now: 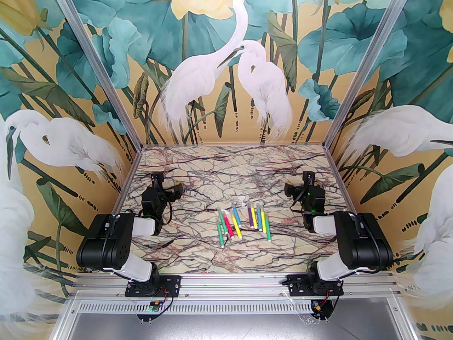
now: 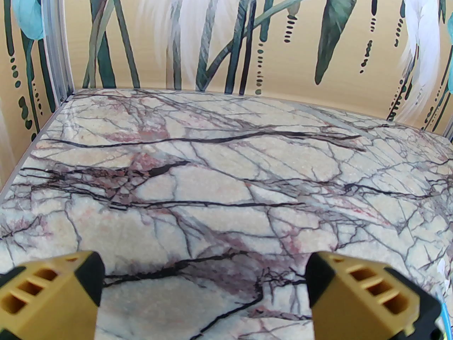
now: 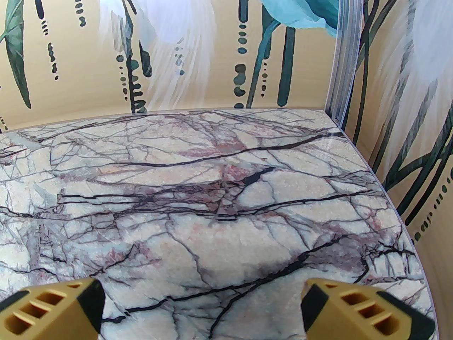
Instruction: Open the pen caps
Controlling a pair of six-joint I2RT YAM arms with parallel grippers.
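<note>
while the pens lie clustered on the desk between the arms | left fingers wide, empty | right fingers wide, empty

Folded at both sides with elbows raised and forearms reaching forward, wrists turned inward toward each other, with left gripper and right gripper held low, yellow fingers spread wide apart and gripping nothing.
</note>
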